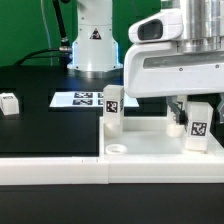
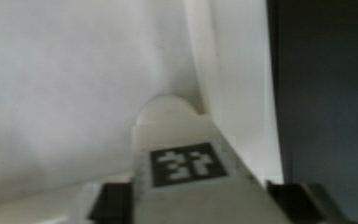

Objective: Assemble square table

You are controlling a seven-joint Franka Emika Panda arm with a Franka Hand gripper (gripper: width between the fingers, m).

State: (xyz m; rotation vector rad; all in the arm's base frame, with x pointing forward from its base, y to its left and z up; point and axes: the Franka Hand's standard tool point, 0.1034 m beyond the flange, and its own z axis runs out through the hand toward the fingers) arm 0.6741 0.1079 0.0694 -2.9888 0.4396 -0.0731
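Surface: black table, green backdrop.
Arm: gripper vertical over leg, three o'clock on square tabletop.
Jaws: flanking leg; grip cannot be told.

A leg on tabletop (upright).

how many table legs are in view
3: upright leg on the table top, second leg at the gripper, third leg at the exterior view's left; another may be hidden
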